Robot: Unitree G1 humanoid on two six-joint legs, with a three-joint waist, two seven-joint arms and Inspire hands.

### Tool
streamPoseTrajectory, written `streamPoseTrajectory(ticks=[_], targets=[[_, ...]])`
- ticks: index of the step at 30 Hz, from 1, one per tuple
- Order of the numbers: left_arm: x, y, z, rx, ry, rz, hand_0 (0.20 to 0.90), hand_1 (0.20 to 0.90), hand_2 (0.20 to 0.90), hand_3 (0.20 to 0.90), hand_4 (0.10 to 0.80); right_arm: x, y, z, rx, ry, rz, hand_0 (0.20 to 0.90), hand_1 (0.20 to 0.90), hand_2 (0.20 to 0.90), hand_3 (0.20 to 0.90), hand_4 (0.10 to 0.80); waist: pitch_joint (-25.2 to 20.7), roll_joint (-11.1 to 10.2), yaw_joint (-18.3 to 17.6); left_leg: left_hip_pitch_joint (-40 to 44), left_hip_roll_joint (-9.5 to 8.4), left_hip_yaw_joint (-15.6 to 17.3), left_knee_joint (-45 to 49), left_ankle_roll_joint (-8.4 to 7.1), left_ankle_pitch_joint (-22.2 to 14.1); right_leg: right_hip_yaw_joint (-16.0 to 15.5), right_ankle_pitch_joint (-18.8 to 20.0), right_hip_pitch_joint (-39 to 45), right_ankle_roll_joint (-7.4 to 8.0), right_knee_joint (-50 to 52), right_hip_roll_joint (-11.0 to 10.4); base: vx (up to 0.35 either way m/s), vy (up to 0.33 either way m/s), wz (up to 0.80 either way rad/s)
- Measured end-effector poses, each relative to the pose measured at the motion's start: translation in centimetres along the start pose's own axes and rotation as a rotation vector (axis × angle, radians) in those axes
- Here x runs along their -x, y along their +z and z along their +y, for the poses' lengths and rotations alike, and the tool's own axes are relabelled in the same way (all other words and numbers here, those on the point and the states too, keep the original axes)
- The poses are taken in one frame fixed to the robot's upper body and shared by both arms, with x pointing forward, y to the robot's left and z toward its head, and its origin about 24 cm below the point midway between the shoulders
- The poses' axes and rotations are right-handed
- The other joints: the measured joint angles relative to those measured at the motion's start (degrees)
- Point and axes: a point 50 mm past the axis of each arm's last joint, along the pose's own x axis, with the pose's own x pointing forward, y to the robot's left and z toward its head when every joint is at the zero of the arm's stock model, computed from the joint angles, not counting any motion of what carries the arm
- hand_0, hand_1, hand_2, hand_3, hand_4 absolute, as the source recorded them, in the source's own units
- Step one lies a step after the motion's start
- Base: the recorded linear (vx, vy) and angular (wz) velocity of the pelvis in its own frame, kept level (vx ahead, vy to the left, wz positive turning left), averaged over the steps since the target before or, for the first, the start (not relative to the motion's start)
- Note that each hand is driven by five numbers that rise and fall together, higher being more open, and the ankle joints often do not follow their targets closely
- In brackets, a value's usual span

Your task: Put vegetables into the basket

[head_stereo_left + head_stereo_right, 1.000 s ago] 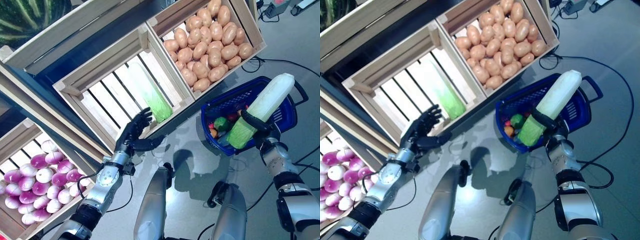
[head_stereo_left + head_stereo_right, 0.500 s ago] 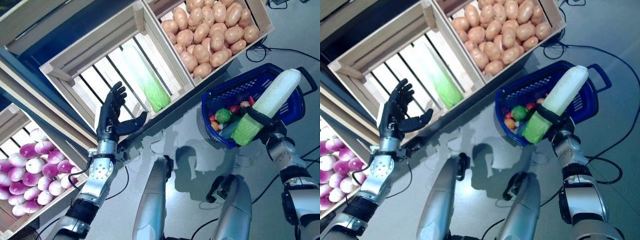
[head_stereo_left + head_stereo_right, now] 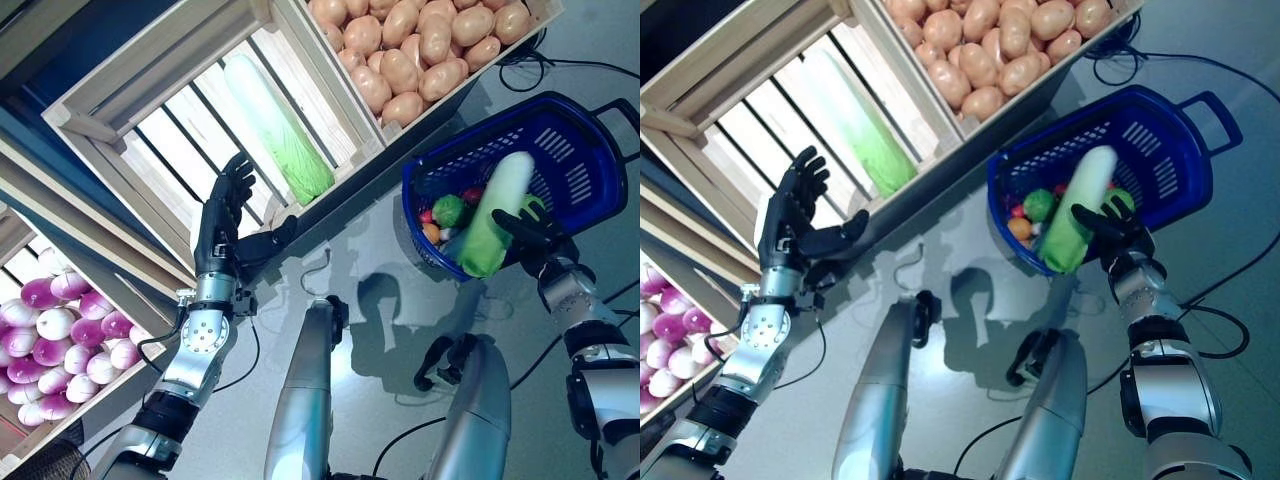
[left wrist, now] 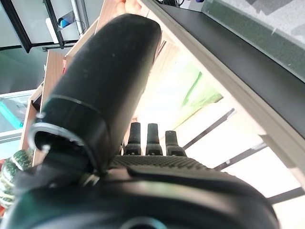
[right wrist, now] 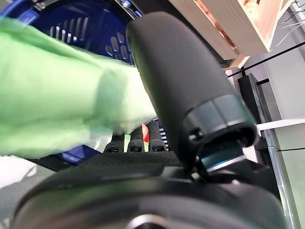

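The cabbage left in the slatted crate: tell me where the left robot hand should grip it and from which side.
Grip the long cabbage around its middle, coming down from above. It lies flat on the slats of the wooden crate, close to the divider wall, so a sideways approach looks blocked. The left robot hand, open, sits to the left of the cabbage.

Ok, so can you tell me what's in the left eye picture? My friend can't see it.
The right robot hand lets a long green-and-white cabbage drop into a blue basket on the floor. The left robot hand is open near a wooden crate holding another cabbage.
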Motion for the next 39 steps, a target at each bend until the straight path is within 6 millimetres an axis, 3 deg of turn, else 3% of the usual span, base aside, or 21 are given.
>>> streamPoseTrajectory(ticks=[11,14,19,23,25,29,39], targets=[[0.0,0.0,0.0,-0.004,0.004,-0.001,0.900,0.900,0.900,0.900,0.800,-0.1,0.4,0.5,0.007,0.011,-0.009,0.900,0.900,0.900,0.900,0.800,0.0,-0.1,0.1,0.1,0.32,0.0,-0.5,-0.07,-0.1,-0.2,0.0,0.1,-0.05,-0.7,0.5,0.000,0.000,0.00],[0.0,0.2,0.2,-0.086,0.025,-0.028,0.900,0.900,0.900,0.900,0.800,-0.2,0.6,0.8,0.015,0.019,-0.019,0.900,0.900,0.900,0.900,0.800,0.1,-0.1,0.1,0.3,0.58,0.0,-0.5,-0.17,-0.2,-0.2,0.0,0.4,-0.01,-0.9,0.7,0.021,0.034,-0.04],[-1.4,1.1,2.5,-0.673,-0.009,-0.162,0.900,0.900,0.900,0.900,0.800,-0.3,1.6,1.1,0.026,0.029,-0.066,0.900,0.900,0.900,0.900,0.800,0.2,-0.1,-0.1,0.9,1.12,0.2,-0.4,-0.18,-0.3,0.0,0.1,0.7,0.00,-0.9,1.2,-0.020,0.053,-0.03],[-2.9,2.3,7.0,-1.132,0.027,-0.238,0.900,0.900,0.900,0.900,0.800,-0.3,2.7,1.0,0.039,0.029,-0.100,0.900,0.900,0.900,0.900,0.800,0.2,-0.1,-1.8,0.9,1.34,0.4,-0.3,-0.28,-0.4,0.5,0.1,0.6,0.04,-0.9,1.3,0.033,0.090,-0.02],[-3.4,3.0,8.5,-1.259,0.037,-0.260,0.900,0.900,0.900,0.900,0.800,-0.2,3.4,0.4,0.059,0.013,-0.109,0.900,0.900,0.900,0.900,0.800,0.2,-0.1,-2.2,0.9,1.44,1.1,-0.3,-0.16,-0.5,1.4,0.2,0.1,0.18,-0.9,1.7,-0.010,0.078,-0.07],[-4.8,3.7,10.5,-1.369,0.121,-0.260,0.900,0.900,0.900,0.900,0.800,-0.1,4.1,-0.5,0.071,-0.009,-0.115,0.900,0.900,0.900,0.900,0.800,0.2,0.0,-3.2,1.1,1.88,1.8,-0.2,0.00,-0.8,1.9,0.2,-0.2,0.25,-0.8,1.8,-0.009,0.059,-0.07],[-7.1,4.7,10.3,-1.457,0.095,-0.320,0.900,0.900,0.900,0.900,0.800,0.2,4.7,-2.3,0.150,-0.058,-0.073,0.900,0.900,0.900,0.900,0.800,0.3,0.2,-5.7,1.5,3.23,3.8,-0.2,0.00,-1.1,3.5,0.1,-1.4,0.11,-0.2,2.0,-0.005,0.062,-0.06]])
